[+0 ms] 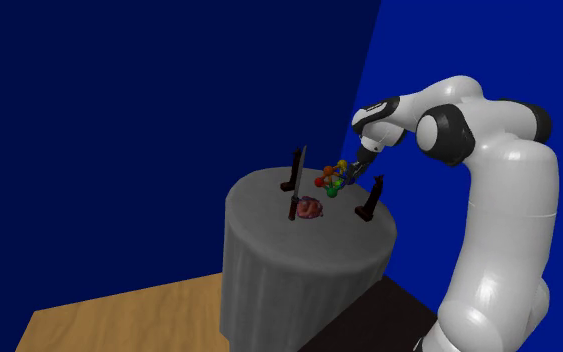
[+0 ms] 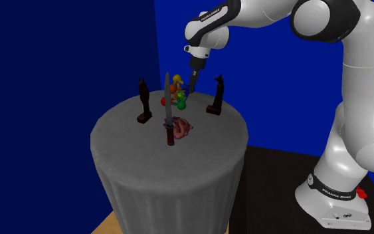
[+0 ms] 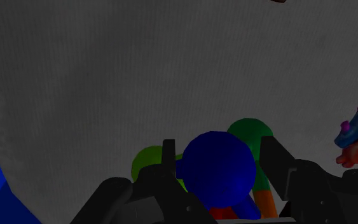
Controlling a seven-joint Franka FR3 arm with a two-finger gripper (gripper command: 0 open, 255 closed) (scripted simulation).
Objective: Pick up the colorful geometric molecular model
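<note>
The molecular model is a cluster of red, orange, yellow, green and blue balls at the back of the round grey table. My black gripper comes down onto it from the shoulder view's right. In the second exterior view the gripper reaches the model from above. Seen from the wrist, the fingers press against both sides of the model's blue ball, with green balls and an orange rod behind it. The gripper is shut on the model, which still looks low over the tabletop.
Two dark statuettes stand on either side of the model. A thin upright blade and a pinkish lump sit in front of it. Blue walls stand behind the table, wooden floor below.
</note>
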